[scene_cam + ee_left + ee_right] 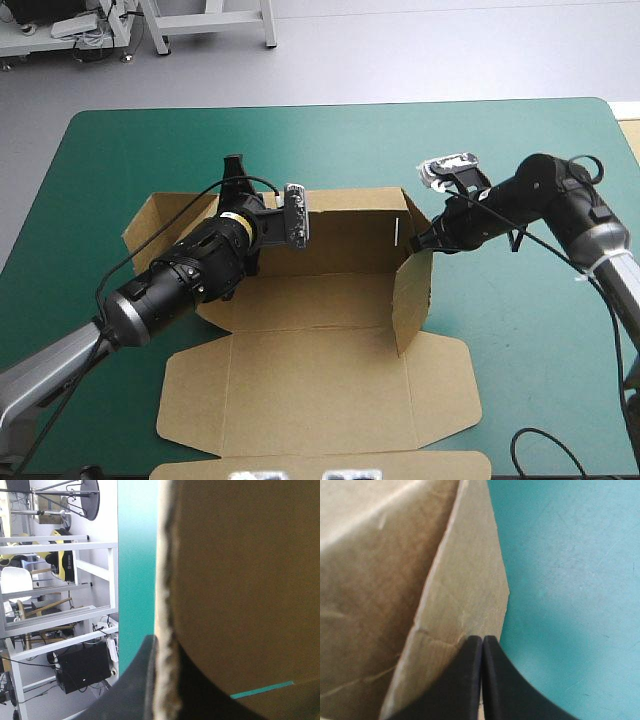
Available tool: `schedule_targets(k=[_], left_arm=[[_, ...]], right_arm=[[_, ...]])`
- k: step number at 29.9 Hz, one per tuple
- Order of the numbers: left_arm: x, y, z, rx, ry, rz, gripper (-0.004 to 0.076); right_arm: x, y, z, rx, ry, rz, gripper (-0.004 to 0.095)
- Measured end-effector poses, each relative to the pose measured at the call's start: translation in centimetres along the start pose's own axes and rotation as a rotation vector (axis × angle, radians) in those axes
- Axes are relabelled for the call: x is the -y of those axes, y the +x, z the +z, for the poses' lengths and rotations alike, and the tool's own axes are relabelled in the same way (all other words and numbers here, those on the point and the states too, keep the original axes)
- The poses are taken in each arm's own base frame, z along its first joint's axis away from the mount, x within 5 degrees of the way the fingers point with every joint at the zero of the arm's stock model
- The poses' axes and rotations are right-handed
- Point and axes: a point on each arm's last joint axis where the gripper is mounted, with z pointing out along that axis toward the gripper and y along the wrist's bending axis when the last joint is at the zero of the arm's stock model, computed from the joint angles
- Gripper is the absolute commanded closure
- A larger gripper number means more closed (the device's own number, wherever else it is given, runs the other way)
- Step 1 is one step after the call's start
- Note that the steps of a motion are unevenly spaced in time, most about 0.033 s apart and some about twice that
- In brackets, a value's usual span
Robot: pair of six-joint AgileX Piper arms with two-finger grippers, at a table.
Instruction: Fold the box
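The brown box (320, 380) lies mid-table with its back wall (345, 235) and right wall (412, 295) raised and its lid flat toward the front edge. My left gripper (236, 172) is at the back wall's top edge, left of its middle, shut on the box. In the left wrist view the board's edge (165, 580) runs between the left gripper's (167, 650) black fingers. My right gripper (418, 238) is shut, its tips against the outer side of the right wall near the back corner. In the right wrist view the right gripper (482, 642) forms one arch over the box's flap (465, 580).
The box's left flap (150, 225) leans outward over the teal-green cover (530, 350). The lid's tuck flap (330, 465) reaches the front edge. Bare cover lies right of the box and behind it up to the far edge.
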Motion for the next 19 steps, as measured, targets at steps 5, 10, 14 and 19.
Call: schedule_targets(k=[5, 10, 14, 19], left_arm=[[0.5, -0.4, -0.3, -0.001, 0.031, 0.047, 0.0733], [1.1, -1.1, -1.1, 0.022, 0.063, 0.095, 0.0733], [1.2, -1.3, -1.3, 0.027, 0.069, 0.106, 0.0733], [1.4, -1.3, -1.5, 0.032, 0.099, 0.155, 0.0733]], right_arm=[[-0.4, 2.6, 0.4, 0.108, 0.017, -0.093, 0.0925], [-1.2, 6.1, 0.7, 0.243, 0.029, -0.184, 0.0925], [-1.6, 8.9, 1.6, 0.316, 0.014, -0.233, 0.0926], [-1.7, 10.5, 2.1, 0.324, 0.027, -0.270, 0.0784]])
